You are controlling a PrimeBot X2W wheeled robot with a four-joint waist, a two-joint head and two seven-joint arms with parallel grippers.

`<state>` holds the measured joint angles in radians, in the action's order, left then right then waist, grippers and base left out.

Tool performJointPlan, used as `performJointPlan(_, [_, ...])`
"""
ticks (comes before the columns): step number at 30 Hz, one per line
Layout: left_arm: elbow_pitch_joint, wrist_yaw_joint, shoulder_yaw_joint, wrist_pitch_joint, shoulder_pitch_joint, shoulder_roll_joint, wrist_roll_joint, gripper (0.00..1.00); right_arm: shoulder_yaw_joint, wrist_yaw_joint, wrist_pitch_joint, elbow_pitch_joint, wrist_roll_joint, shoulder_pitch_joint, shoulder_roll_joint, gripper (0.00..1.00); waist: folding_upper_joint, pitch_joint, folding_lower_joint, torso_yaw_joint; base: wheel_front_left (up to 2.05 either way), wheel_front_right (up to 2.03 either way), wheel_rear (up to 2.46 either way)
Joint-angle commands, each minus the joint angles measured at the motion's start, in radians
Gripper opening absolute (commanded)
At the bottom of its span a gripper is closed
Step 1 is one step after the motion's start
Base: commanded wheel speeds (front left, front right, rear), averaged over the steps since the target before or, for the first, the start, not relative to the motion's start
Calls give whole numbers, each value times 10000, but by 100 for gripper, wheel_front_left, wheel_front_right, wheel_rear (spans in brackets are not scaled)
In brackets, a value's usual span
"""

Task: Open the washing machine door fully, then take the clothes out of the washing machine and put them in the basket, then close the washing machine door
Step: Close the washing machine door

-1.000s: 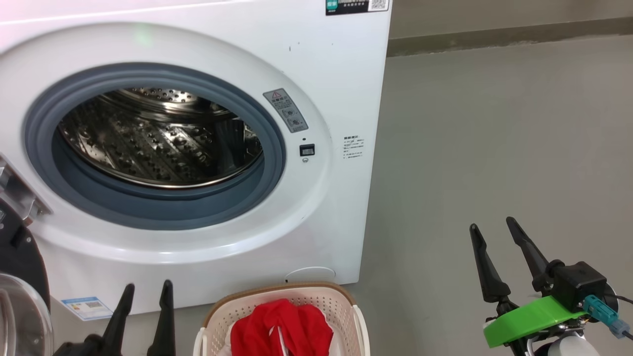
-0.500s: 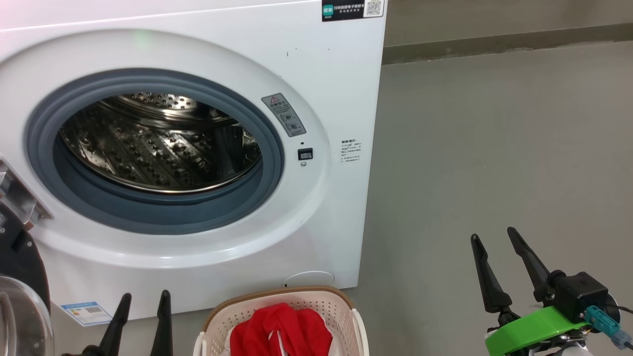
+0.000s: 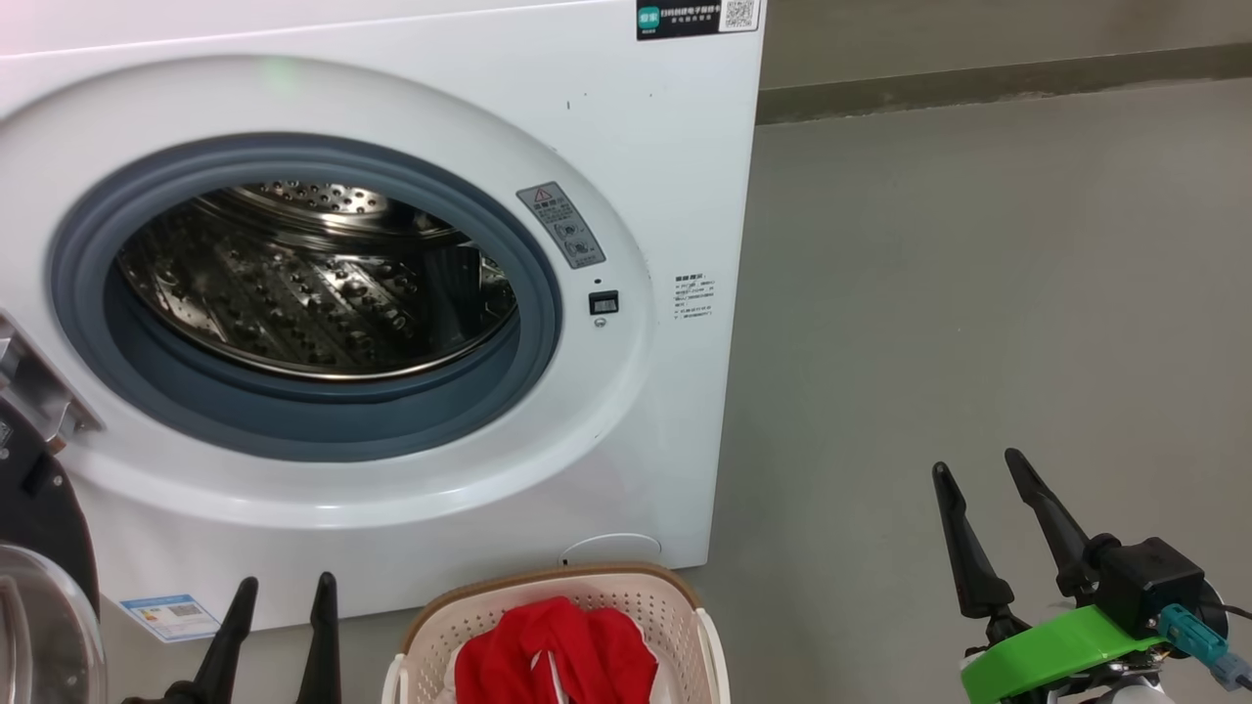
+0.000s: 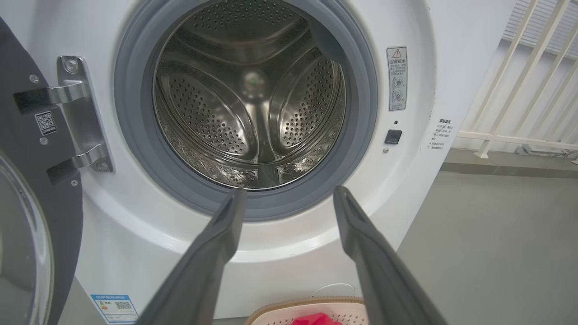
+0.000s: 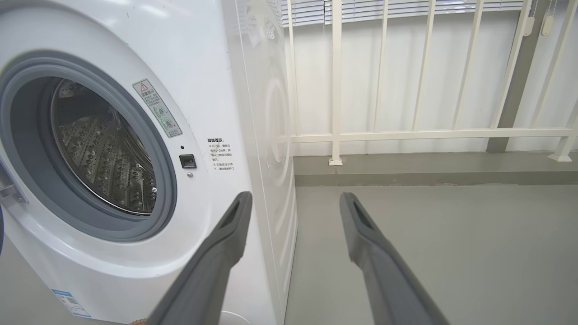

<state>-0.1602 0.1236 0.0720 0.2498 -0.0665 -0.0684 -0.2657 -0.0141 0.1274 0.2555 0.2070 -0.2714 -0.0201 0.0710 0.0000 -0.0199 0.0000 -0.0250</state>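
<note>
Washing machine door [image 3: 44, 518] hangs open at 8 o'clock in head view; drum [image 3: 313, 284] bare, clothes [image 3: 558, 655] in basket [image 3: 440, 636] at 6 o'clock. Left gripper [image 3: 289, 582], right gripper [image 3: 976, 462] spread, empty. Closing looks due: left gripper behind door's free edge, sweep toward 3 o'clock, press till latched.

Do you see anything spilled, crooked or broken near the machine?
Nothing stands out. The clothes lie inside the basket, and none are on the floor. The drum looks empty, and the door stands open with no visible damage.
</note>
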Motion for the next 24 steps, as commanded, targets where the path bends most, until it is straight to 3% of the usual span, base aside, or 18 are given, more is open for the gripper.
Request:
performJointPlan(1, [298, -32, 355, 120, 141, -47, 97, 100, -172, 33, 63, -232, 67, -93, 107, 100, 0, -2, 0, 9, -58, 58, 0])
performJointPlan(24, [418, 39, 239, 120, 165, -74, -294, 100, -163, 33, 63, -95, 5, -146, 124, 100, 0, 25, 0, 201, -144, 146, -2])
